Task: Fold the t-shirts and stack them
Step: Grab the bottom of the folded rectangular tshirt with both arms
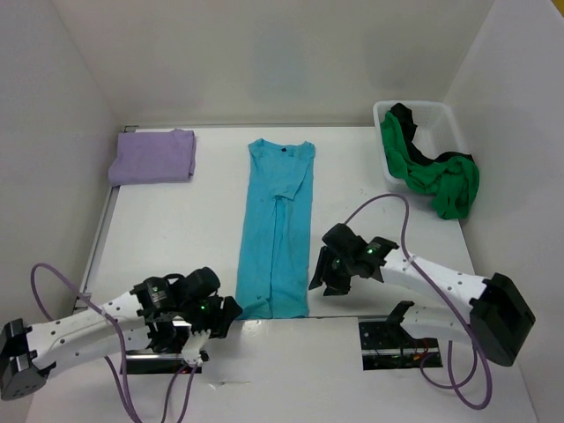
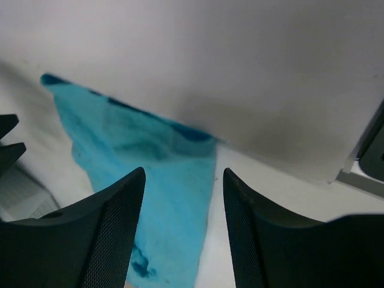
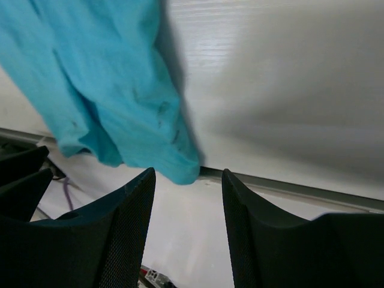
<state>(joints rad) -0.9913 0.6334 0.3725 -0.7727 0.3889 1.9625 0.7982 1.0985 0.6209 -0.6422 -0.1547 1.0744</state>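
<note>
A turquoise t-shirt (image 1: 278, 229) lies mid-table, folded lengthwise into a long narrow strip with its collar at the far end. A folded lavender t-shirt (image 1: 152, 156) rests at the back left. My left gripper (image 1: 226, 314) is open at the strip's near left corner. In the left wrist view the turquoise cloth (image 2: 150, 174) lies flat under the left gripper (image 2: 184, 173), ungripped. My right gripper (image 1: 321, 275) is open beside the strip's near right edge. In the right wrist view the shirt's corner (image 3: 120, 90) sits just ahead of the right gripper (image 3: 187, 173). A green t-shirt (image 1: 445, 181) and a black t-shirt (image 1: 414, 141) hang from the bin.
A white plastic bin (image 1: 445, 110) stands at the back right against the wall. White walls enclose the table on the left, back and right. Purple cables (image 1: 379, 207) loop off both arms. A dark base plate (image 1: 388, 339) sits at the near edge.
</note>
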